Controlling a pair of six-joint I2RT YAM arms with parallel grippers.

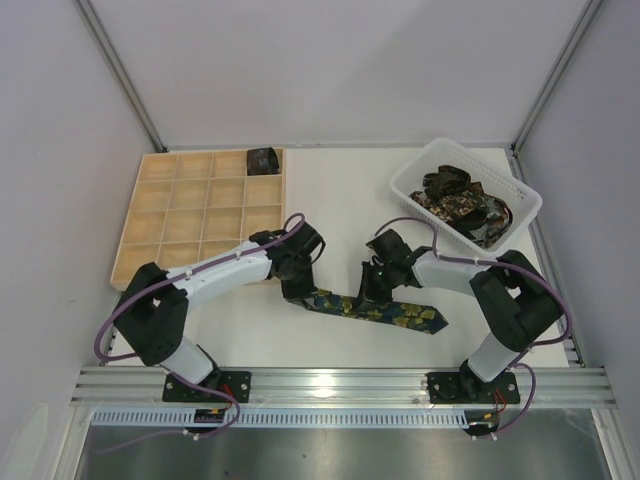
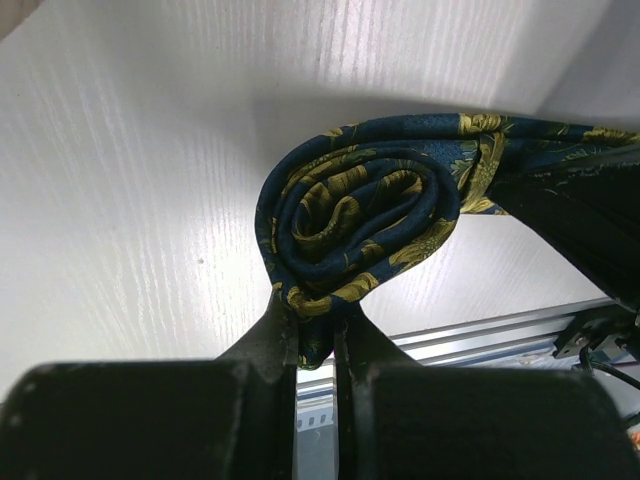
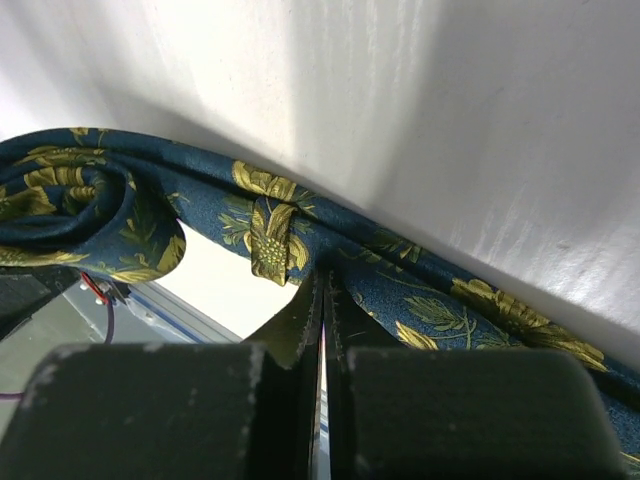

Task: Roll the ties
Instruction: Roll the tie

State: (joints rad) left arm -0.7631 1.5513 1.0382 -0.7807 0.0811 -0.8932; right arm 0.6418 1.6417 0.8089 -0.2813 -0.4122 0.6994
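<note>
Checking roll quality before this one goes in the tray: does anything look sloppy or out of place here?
The roll of the navy tie, pinched by the left gripper, looks loose and lopsided: its layers gape instead of coiling tight. Nothing else stands out.

A navy tie [image 2: 355, 215] with yellow-green flowers is seen wound into a loose spiral, and its lower edge is pinched between the nearly closed fingers of the left hand [image 2: 315, 325]. The unrolled length is carried off to the upper right, above a dark shape. The white tabletop [image 2: 130, 180] is seen behind the coil, and a metal rail [image 2: 480, 335] below it.
</note>
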